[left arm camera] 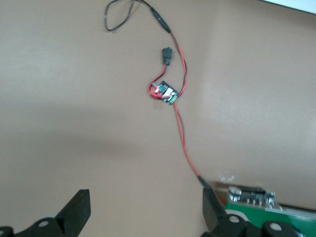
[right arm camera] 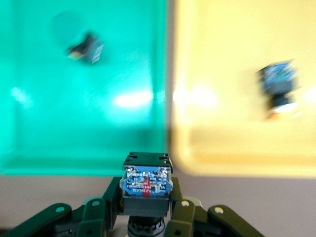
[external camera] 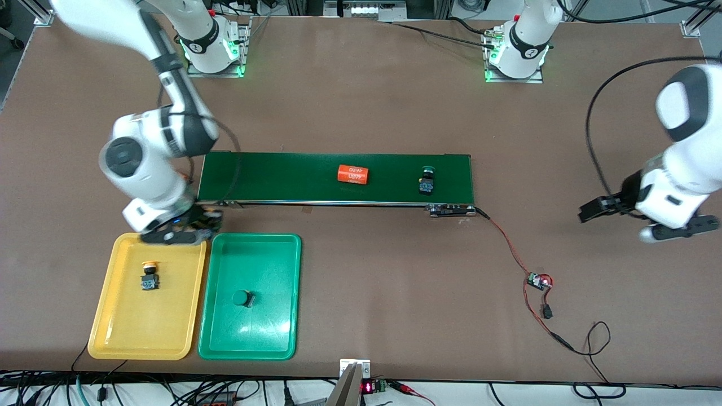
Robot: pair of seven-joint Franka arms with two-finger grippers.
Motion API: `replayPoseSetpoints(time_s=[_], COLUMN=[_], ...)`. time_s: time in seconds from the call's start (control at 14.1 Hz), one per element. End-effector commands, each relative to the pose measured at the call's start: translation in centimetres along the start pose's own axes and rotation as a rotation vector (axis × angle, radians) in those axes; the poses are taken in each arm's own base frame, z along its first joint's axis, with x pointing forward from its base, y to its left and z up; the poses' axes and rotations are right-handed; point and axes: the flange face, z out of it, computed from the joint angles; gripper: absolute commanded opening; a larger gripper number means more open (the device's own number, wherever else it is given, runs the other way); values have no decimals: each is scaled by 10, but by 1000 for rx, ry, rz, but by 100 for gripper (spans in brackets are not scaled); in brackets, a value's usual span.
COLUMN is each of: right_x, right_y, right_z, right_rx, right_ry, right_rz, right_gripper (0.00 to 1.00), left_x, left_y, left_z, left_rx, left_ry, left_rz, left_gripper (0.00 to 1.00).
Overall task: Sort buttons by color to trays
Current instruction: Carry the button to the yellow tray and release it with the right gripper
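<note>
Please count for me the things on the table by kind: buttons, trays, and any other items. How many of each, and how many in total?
Buttons: 4 (yellow tray holds one, green tray holds one, conveyor belt carries one, right end effector grips one)
Trays: 2
Orange cylinder: 1
Conveyor belt: 1
Circuit board: 1
Total: 9

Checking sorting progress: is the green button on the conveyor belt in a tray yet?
Out. The green button lies on the conveyor belt, not in the green tray.
</note>
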Motion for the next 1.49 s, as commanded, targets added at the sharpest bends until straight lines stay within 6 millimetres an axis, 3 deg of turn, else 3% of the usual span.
replayPoseSetpoints(time_s=[0.0, 0.07, 0.14, 0.28, 0.43, 0.71, 0.85, 0.99, 1.06, 1.14, 1.21, 1.42], right_x=[37, 44, 52, 63, 66, 69, 68, 68, 68, 67, 66, 63], right_y=[52, 72, 80, 91, 95, 97, 98, 97, 97, 96, 94, 82], right_z=[18, 26, 27, 48, 82, 95, 96, 97, 97, 99, 100, 87], right_rx=[6, 10, 22, 48, 46, 50, 50, 50, 52, 54, 67, 84], right_ry=[-7, -14, -8, -11, -23, -22, -25, -25, -25, -28, -31, -46], right_rz=[-10, -14, -30, -21, -18, -11, -9, -9, -7, -5, 4, -2], right_gripper=[12, 11, 12, 12, 13, 17, 26, 49, 77, 93, 100, 100], left_x=[18, 20, 20, 18, 12, -5, -7, -17, -18, -18, -19, -33], left_y=[-10, -6, 0, 4, 7, 3, 5, 1, 5, 4, 2, -2], left_z=[-47, -60, -66, -67, -71, -66, -67, -67, -69, -69, -72, -101], left_rx=[-1, -2, 2, 34, 29, 25, 22, 22, 27, 26, 27, 28], left_ry=[-34, -17, -3, 3, -1, -5, 10, 19, 37, 32, 26, 34], left_rz=[12, 33, 58, 82, 117, 133, 130, 127, 136, 143, 146, 141], left_gripper=[100, 100, 100, 100, 100, 100, 100, 100, 100, 100, 100, 100])
